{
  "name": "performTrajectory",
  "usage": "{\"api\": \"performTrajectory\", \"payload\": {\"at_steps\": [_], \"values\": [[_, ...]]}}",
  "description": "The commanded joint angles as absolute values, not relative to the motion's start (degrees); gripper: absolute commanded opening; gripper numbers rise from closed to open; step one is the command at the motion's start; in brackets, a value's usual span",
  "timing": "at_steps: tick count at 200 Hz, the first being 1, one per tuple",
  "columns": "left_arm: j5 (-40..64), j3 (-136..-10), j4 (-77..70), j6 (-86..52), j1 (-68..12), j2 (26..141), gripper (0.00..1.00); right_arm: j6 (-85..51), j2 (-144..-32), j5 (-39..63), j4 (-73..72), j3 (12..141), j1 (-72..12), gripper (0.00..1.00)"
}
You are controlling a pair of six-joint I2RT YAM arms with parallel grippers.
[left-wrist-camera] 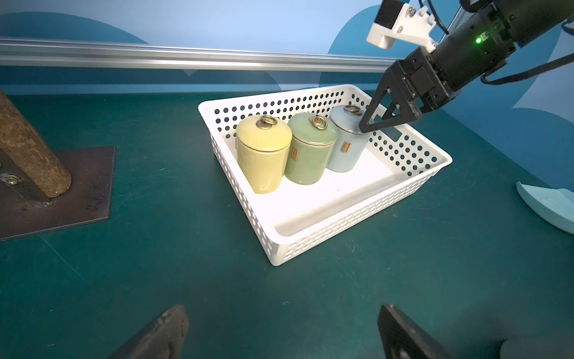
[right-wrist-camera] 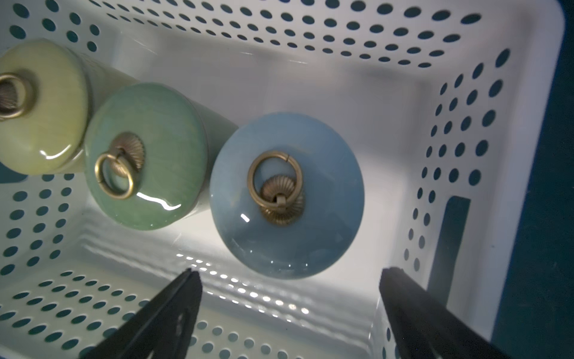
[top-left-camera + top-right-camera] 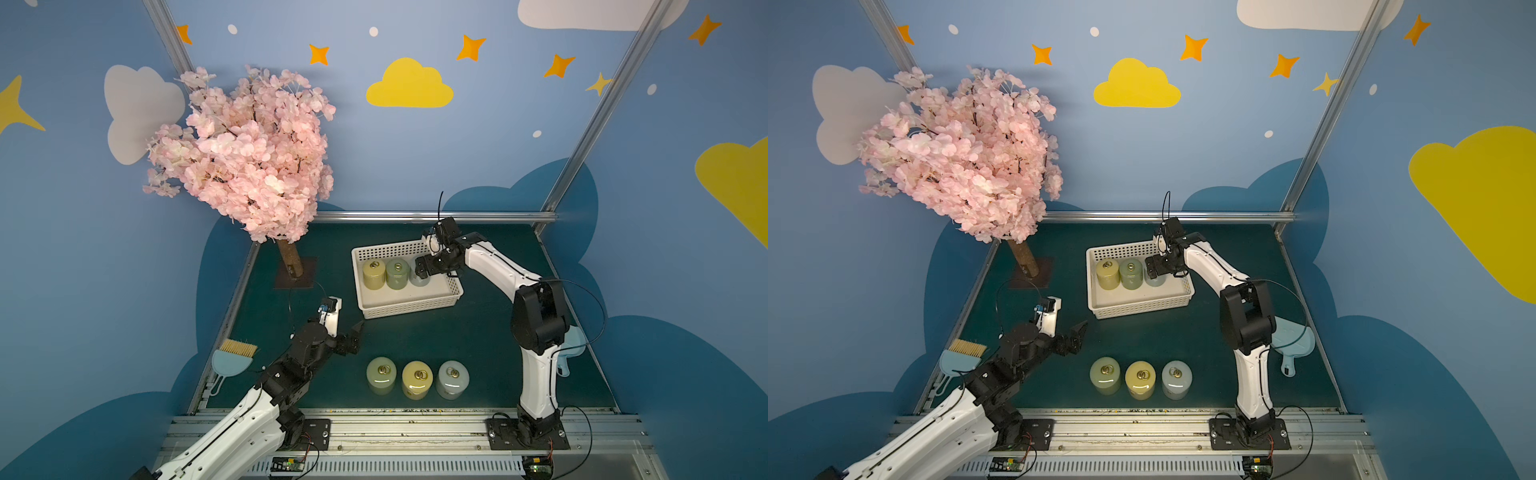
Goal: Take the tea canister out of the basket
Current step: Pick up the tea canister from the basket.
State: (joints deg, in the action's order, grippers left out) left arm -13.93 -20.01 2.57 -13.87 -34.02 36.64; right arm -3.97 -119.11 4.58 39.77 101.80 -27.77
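Green bench [image 3: 415, 340], white basket [image 3: 409, 309]: reach step in hand
Right tool [image 2: 292, 272] spread wide, empty, over blue canister [image 2: 326, 192]; next it must lower and clamp; left tool [image 1: 281, 307] open, empty

A staged robot-lab booth — aluminium frame [image 3: 436, 216], cloud-painted walls [image 3: 415, 145], a fake blossom tree [image 3: 249, 153].

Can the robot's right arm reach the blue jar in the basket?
Probably yes. The right hand is open, right over the blue jar at the row's end. Nothing covers its lid. The green jar stands close on one side, and the basket leaves room on the other.
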Motion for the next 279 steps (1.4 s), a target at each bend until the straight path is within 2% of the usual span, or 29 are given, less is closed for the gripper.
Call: {"api": "performTrajectory", "payload": {"at_steps": [1, 113, 218, 251, 279], "values": [[-14.8, -19.7, 1.6, -13.3, -33.7, 36.0, 1.00, -3.6, -120.8, 3.2, 40.8, 104.2, -28.3, 0.96], [-14.7, -19.5, 1.8, -13.4, -33.7, 34.9, 1.00, -3.2, -126.6, 0.6, 42.3, 110.7, -29.8, 0.96], [-14.3, -19.5, 1.2, -13.5, -33.8, 35.5, 1.00, -2.9, -129.9, -1.3, 42.4, 113.9, -29.8, 0.92], [-14.4, -19.5, 1.3, -13.4, -33.7, 35.4, 1.00, -2.5, -130.4, -0.7, 42.4, 114.2, -29.8, 0.85], [-14.5, -19.6, 1.4, -13.3, -33.7, 35.1, 1.00, -2.3, -130.4, -0.7, 42.9, 114.2, -29.8, 0.76]]}}
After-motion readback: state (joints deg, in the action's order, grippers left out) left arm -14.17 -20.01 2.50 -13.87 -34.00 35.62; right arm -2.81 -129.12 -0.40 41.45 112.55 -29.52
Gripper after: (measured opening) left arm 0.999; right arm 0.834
